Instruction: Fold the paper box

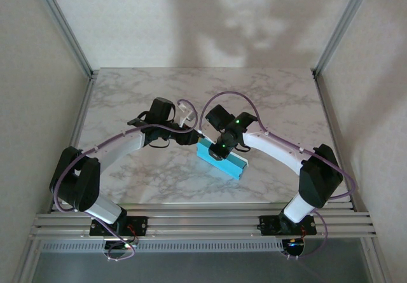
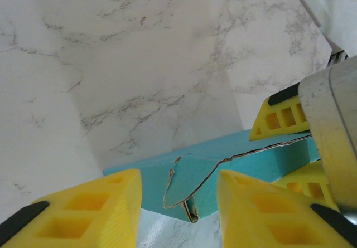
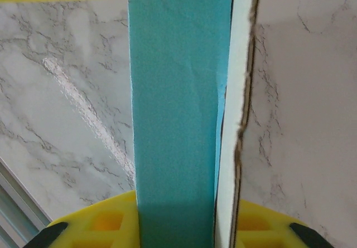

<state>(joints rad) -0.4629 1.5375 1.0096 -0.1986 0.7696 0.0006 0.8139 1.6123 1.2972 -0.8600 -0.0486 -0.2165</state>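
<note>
Right gripper (image 3: 179, 217) clamps one raised wall of the paper box (image 1: 227, 163), which sits mid-front on the marble table (image 1: 146, 89), clear of every edge. The box is turquoise card with a pale, ragged rim. Left gripper (image 2: 178, 206) holds its jaws apart around the corner flap.

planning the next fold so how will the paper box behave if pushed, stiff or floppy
Probably light and bendy: the paper box is thin card with a wavy edge. It likely creases easily; a faint wrinkle shows in its turquoise face. On the glossy marble table it may slide when pushed.
</note>
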